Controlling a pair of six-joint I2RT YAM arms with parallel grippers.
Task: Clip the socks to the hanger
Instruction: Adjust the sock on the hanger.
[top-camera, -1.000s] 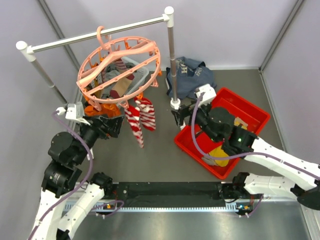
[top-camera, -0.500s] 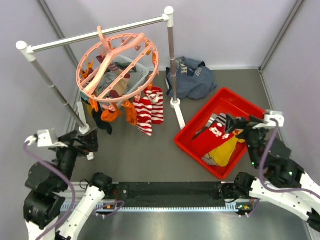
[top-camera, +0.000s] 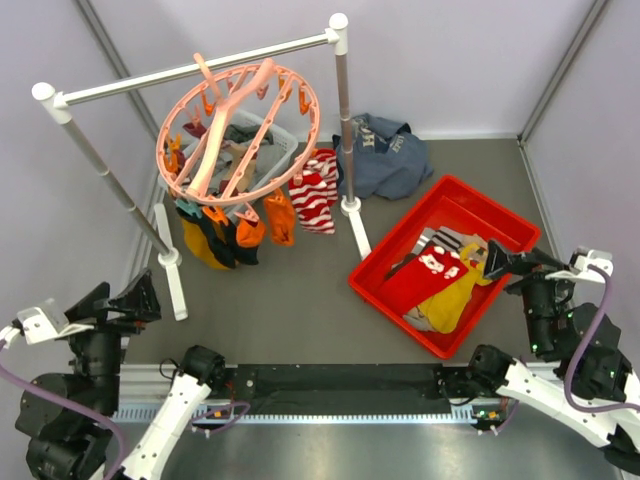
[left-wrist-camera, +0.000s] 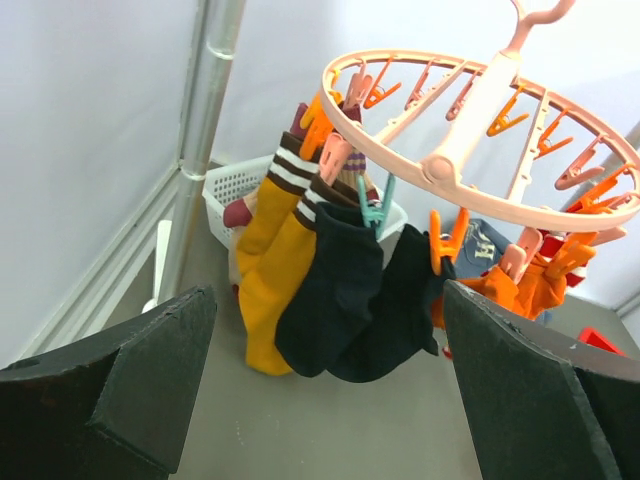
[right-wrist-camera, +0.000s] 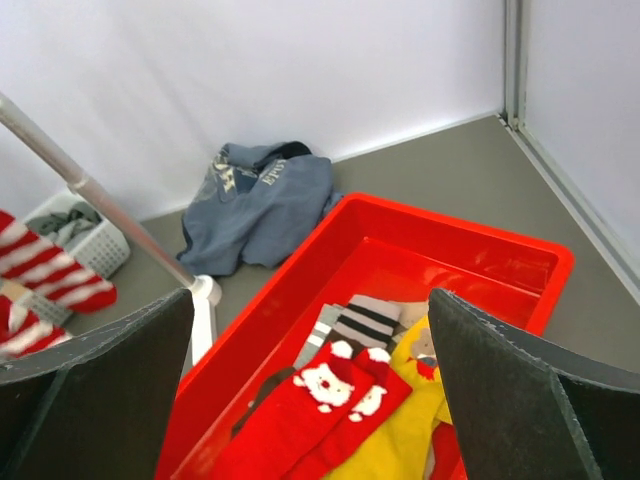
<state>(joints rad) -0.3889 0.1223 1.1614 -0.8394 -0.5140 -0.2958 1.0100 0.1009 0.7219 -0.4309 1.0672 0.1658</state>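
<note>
Hanger, upper left, bore clipped socks; further socks lay in the red bin, right. Left jaws and right jaws stood released, empty.

a robot test cell in a lab. plain pale walls and metal corner posts box in a grey floor, with a black mounting rail along the near edge. a drying stand and a red bin serve as laundry props.

Overhead view shares hanger with left wrist, red bin with right
</note>
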